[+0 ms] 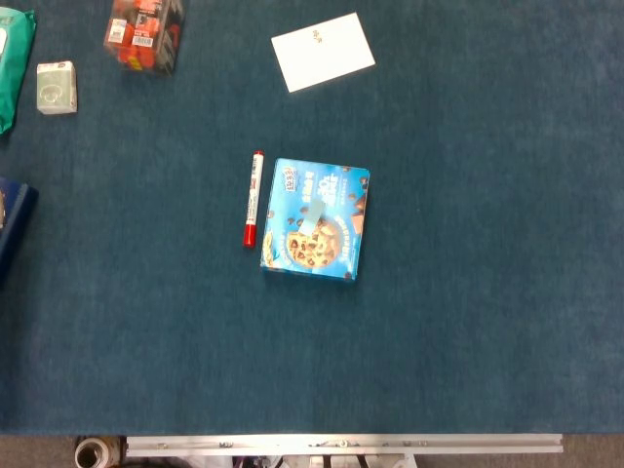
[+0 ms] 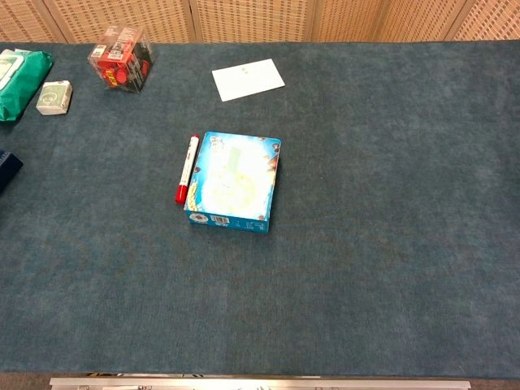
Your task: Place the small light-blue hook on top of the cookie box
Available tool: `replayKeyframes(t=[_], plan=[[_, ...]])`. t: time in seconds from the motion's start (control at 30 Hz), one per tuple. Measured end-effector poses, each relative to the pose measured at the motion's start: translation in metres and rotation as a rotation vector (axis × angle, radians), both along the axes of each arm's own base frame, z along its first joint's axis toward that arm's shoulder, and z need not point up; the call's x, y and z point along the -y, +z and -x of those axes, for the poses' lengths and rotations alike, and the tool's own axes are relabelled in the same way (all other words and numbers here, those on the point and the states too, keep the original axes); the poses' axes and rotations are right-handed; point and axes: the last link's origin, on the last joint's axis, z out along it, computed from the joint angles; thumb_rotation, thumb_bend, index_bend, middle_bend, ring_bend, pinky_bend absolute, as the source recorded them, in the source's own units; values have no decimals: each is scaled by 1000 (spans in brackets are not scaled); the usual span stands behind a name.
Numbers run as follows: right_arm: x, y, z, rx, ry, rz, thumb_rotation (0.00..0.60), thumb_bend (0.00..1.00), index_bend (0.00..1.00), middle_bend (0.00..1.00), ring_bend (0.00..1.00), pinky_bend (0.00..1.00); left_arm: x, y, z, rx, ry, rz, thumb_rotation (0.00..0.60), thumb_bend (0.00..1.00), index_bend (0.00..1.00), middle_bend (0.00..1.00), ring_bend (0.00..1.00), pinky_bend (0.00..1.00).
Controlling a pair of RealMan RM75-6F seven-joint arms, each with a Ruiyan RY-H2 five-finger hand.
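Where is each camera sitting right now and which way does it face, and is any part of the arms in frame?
Head view: high above, looking almost straight down on the cookie box and red marker; no arm or hand shows.
Chest view: lower, at the table's near edge, looking forward and down toward the wicker panels; no arm or hand shows.
Shared: box, marker, white card, and the light-blue hook lying on the box.

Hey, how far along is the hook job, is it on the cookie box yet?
It looks done: the small light-blue hook lies on top of the cookie box, seen in both views. Nothing is in hand, since neither hand shows in either view. Nothing looks left to do. The red marker lies beside the box on the table.
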Motion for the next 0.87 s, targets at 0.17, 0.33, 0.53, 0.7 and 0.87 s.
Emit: replayKeyframes(t=[0.17,0.33,0.53,0.7,0.87], plan=[[-6,0,0,5,-2,8,600,122,118,314,129,219,9,-2,-2,16,-12,-7,71,373,178,364,318,373],[-10,1,-1,5,5,14,600,122,118,314,129,219,4,-3,-5,16,-31,5,80,373,178,364,318,373],[-16,4,-2,6,10,27,600,122,118,314,129,219,-8,-5,-13,6,-76,38,92,373,178,364,318,368],[-18,6,-2,6,4,34,600,122,118,314,129,219,-13,-7,-17,6,-93,48,104,373,178,364,318,366],[-20,6,-4,6,5,37,600,122,118,314,129,219,-15,-7,-17,8,-93,51,114,373,178,364,318,366]])
